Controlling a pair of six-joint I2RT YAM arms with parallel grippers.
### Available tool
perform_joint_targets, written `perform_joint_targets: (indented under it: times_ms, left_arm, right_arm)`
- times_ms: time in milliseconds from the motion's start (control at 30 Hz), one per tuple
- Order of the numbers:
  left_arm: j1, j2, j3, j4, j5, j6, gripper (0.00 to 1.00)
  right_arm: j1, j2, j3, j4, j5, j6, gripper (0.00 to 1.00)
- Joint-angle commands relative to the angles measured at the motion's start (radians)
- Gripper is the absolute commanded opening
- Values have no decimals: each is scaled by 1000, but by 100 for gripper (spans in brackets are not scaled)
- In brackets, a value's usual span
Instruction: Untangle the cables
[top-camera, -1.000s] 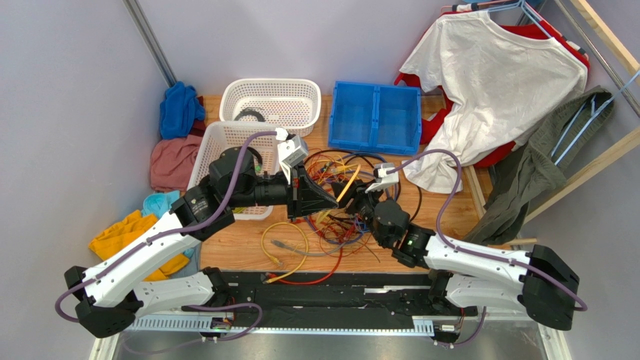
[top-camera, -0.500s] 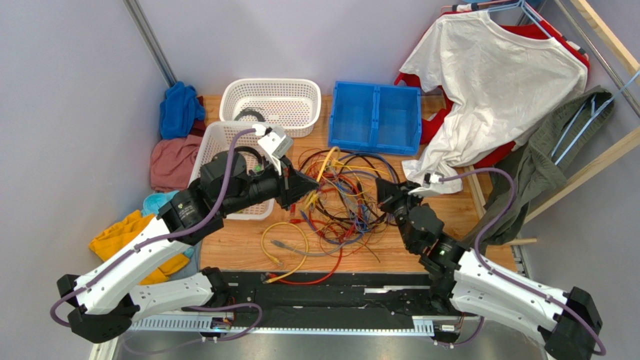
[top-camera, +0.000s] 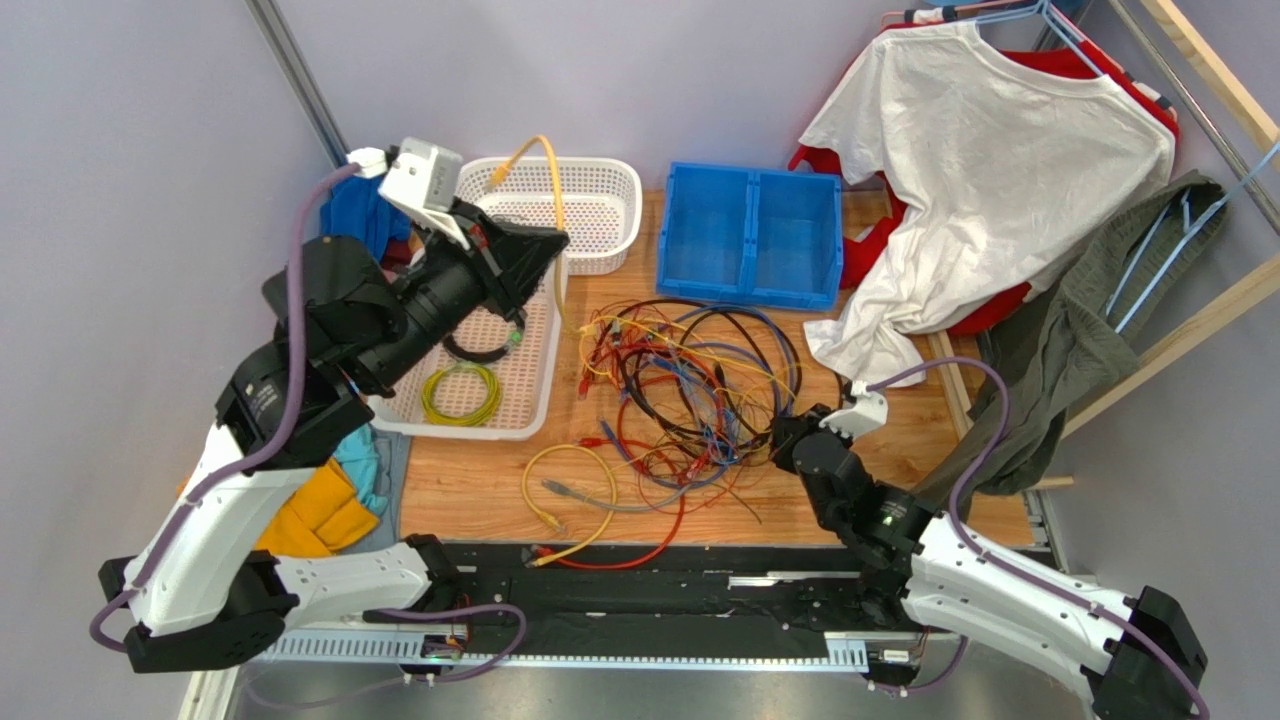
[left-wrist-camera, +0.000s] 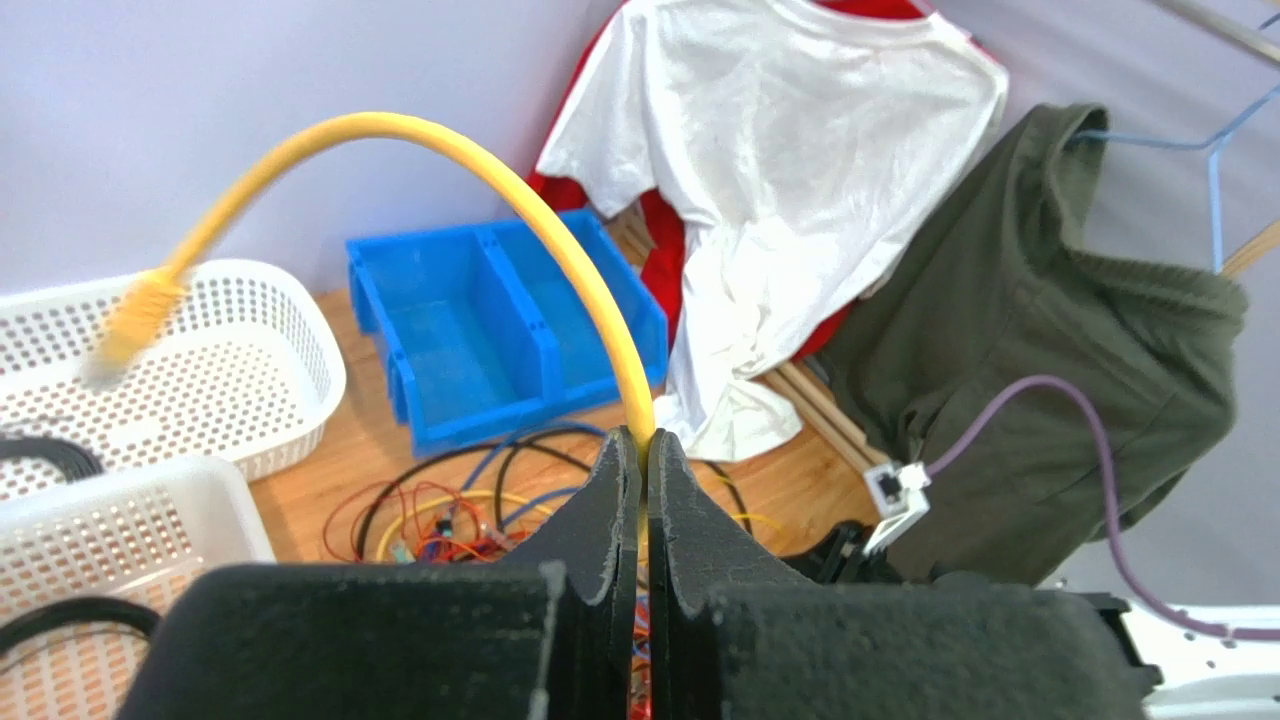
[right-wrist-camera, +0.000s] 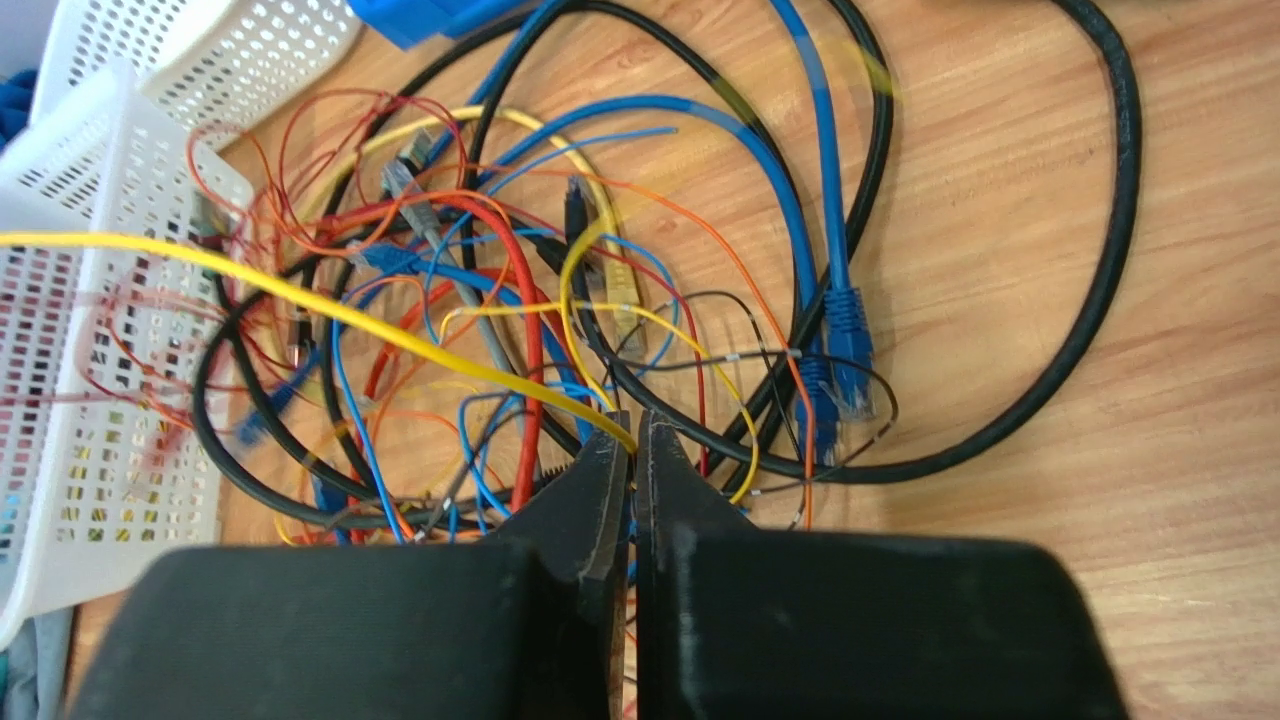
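The cables (top-camera: 684, 383) lie as a tangle of red, orange, yellow, black and blue wires on the wooden table. My left gripper (top-camera: 553, 248) is raised above the white baskets and shut on a yellow cable (left-wrist-camera: 451, 150). That cable arcs up out of the jaws (left-wrist-camera: 643, 450) to a blurred plug (left-wrist-camera: 135, 315). My right gripper (top-camera: 781, 438) sits low at the tangle's near right edge. In the right wrist view it (right-wrist-camera: 633, 428) is shut on a thin yellow cable (right-wrist-camera: 301, 293) that runs taut to the left over the tangle (right-wrist-camera: 526, 270).
Two white baskets (top-camera: 601, 195) stand at the back left; the nearer one (top-camera: 534, 405) holds a yellow-green coil (top-camera: 458, 393). A blue bin (top-camera: 751, 233) stands behind the tangle. A white T-shirt (top-camera: 977, 165) and an olive garment (top-camera: 1074, 338) hang at right. A loose yellow cable (top-camera: 579, 488) lies near the front edge.
My left arm rose up and back to the left, drawing the yellow cable out of the tangle. My right gripper shut and drew back from the tangle's middle to its near right edge.
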Motion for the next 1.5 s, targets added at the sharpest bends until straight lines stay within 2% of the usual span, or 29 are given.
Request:
perform_joint_targets:
  times_ms: [0,100,133,200,233,333,433,533,600,733,900,1033,1133,1167,1300,1467]
  left_arm:
    - [1,50,134,-21,9,46,0]
    - [1,89,248,-52,42,58,0]
    - [1,106,269,-59,56,58,0]
    - [1,115,306,-59,103,51,0]
    - [1,118,306,-56,122,45,0]
    - [1,126,279,-56,191,26,0]
    - [1,130,227,-52,230,15,0]
    - [1,127,174,-38,248,5,0]
    - [1,126,139,-29,274,-6,0]
    - [1,136,108,-1,346,-25,0]
    - [1,147,98,25,421,-61,0]
    - [1,146,104,33,426,-74,0]
    - [1,146,117,33,417,-77,0]
    - [1,147,124,33,417,-80,0]
    - [-1,159,116,94,423,-113,0]
    - [-1,161,98,123,420,-147,0]
  right_arm:
    - [-1,-17,-3,-47,-18,34,0]
    - [1,-26,-17,-56,-27,22,0]
    - [-1,-29,-20,-46,-35,16,7]
    - [1,-43,-14,-24,-90,-49,44]
    - [2,-52,7,-15,-110,-75,72]
    - [50,-142,52,46,-171,-202,100]
    - [84,-218,95,119,-231,-319,100]
    - [82,-195,178,131,-308,-363,100]
    - [84,-143,233,131,-367,-372,100]
    - [84,-28,259,286,-534,-379,100]
    - [103,129,340,376,-636,-398,100]
    - [154,219,365,357,-552,-444,100]
    - [182,230,298,416,-503,-490,99]
    - [195,230,272,448,-493,-509,99]
    - [197,288,175,776,-434,-616,98]
    - [197,538,241,915,-329,-610,93]
